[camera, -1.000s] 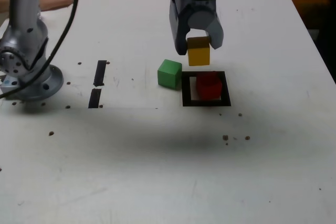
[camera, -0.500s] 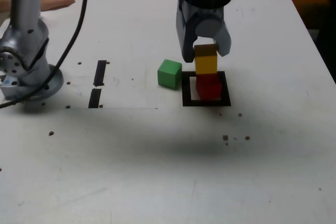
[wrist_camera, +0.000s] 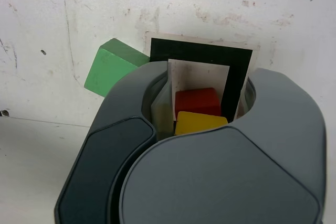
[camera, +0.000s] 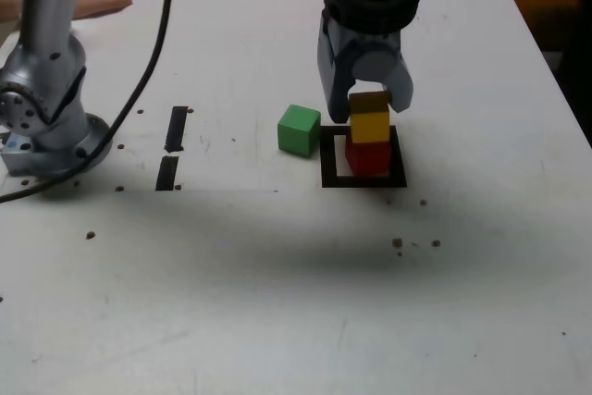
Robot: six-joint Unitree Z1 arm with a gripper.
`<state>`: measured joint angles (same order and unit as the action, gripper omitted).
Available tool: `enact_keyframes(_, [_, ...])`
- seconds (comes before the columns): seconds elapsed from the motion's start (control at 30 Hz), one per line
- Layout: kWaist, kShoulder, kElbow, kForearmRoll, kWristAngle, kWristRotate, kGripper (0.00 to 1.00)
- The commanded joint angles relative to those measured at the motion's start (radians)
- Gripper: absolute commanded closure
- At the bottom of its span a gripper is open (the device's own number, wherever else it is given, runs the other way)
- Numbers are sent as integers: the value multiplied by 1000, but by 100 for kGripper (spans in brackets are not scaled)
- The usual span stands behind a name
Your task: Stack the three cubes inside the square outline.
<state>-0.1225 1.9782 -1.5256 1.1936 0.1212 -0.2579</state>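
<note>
Exterior view: tool grips yellow cube over red cube, prob. block no. 2; nxt: line up, lower, let go.

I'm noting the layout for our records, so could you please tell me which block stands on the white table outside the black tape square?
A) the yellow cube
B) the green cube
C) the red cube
B: the solid green cube stands on the white table beside the black tape square, while the red cube sits inside that outline.
</note>
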Motion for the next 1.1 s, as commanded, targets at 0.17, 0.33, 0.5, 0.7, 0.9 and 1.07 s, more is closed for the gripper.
enact_keyframes(0.17, [-2, 14, -4, 7, 4, -1, 70])
enact_keyframes(0.33, [-2, 16, -4, 10, 8, -1, 61])
enact_keyframes(0.5, [-2, 21, -5, 7, 14, -1, 52])
enact_keyframes(0.7, [-2, 26, -10, 5, 19, -1, 47])
enact_keyframes(0.9, [-2, 31, -19, 4, 26, 0, 41])
enact_keyframes(1.07, [-2, 33, -20, 6, 26, 1, 31])
